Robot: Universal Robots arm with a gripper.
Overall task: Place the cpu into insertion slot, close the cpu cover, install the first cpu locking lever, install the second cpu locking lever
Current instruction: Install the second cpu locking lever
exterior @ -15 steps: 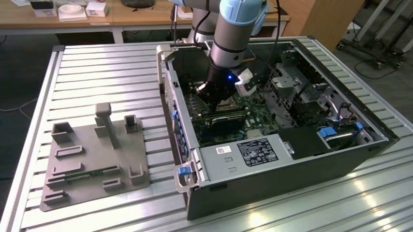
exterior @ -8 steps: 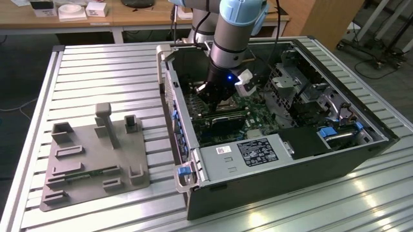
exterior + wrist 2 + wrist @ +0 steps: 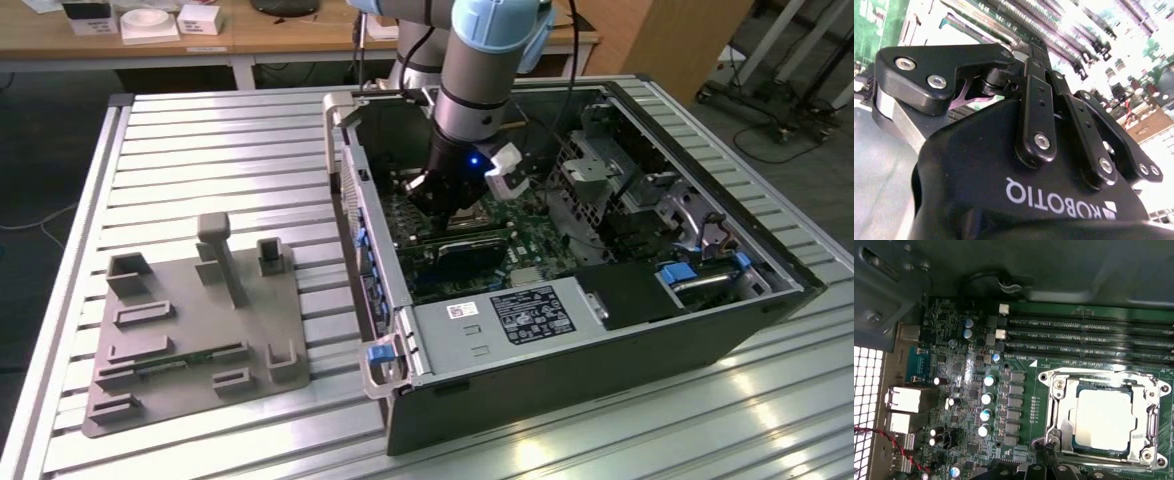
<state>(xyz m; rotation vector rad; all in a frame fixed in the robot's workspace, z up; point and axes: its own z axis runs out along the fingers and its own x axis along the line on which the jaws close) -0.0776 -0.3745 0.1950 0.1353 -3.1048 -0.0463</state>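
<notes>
In the first wrist view the cpu [image 3: 1104,419], a silvery-beige square, lies seated in the insertion slot [image 3: 1164,390] on the green board. The cpu cover [image 3: 1060,415], a silver frame, lies flat around it. My gripper [image 3: 1046,456] reaches the socket's corner as one narrow dark tip, shut, and I cannot tell whether it touches a locking lever. The second wrist view has the gripper [image 3: 1031,50] from behind, its black links converging just above the board. In the exterior view the gripper [image 3: 441,205] hangs inside the open computer case, directly over the socket [image 3: 470,222].
Long black memory slots [image 3: 1089,335] run beside the socket, and a row of capacitors [image 3: 986,400] and rear ports [image 3: 904,400] lie further along the board. A grey white-labelled box [image 3: 514,315] fills the case's near end. A grey fixture plate [image 3: 187,330] sits at the exterior view's left.
</notes>
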